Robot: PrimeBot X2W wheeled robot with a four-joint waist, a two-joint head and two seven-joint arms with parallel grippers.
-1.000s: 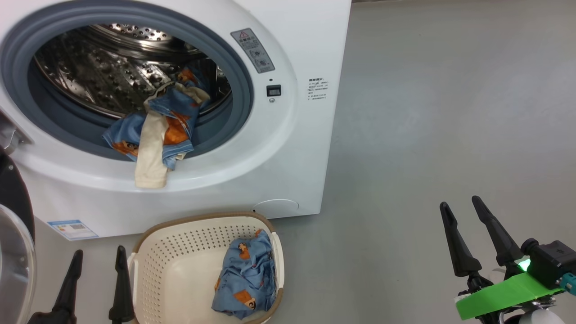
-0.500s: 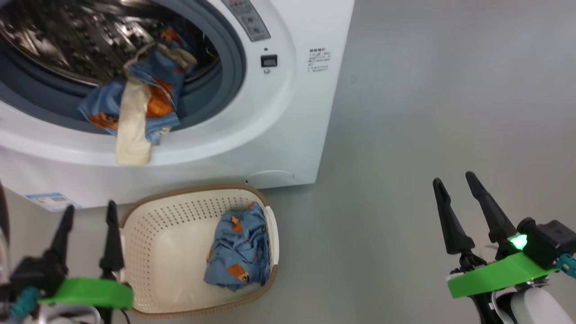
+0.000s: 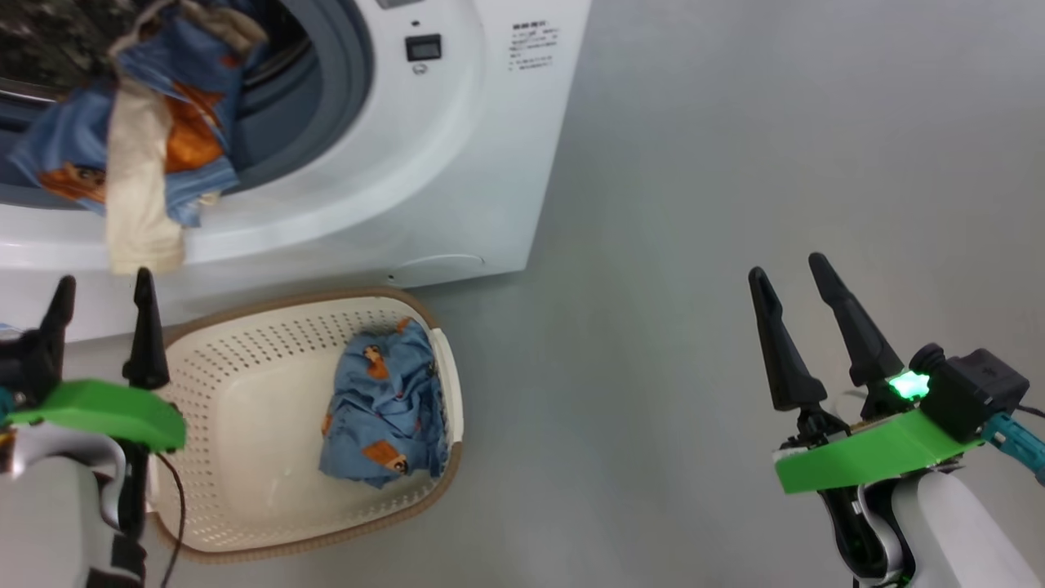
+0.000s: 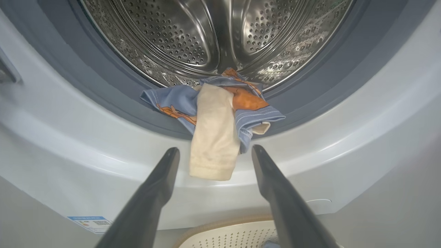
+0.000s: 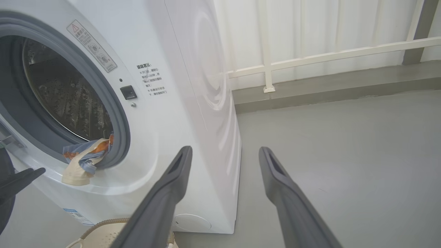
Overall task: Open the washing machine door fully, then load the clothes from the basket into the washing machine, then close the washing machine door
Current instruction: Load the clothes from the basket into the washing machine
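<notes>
Two lots of clothes noted: blue bundle (image 3: 384, 408) lies in the basket (image 3: 245, 327), against its right wall; draped garment (image 3: 139, 163) hangs over the gasket (image 3: 326, 90) of the washing machine (image 3: 457, 163), cream part outside. Left hand (image 3: 104, 279) and right hand (image 3: 785, 266) both spread, empty.

Clothes (image 3: 382, 408) lie in the basket (image 3: 245, 347), apparently against its wall.
</notes>
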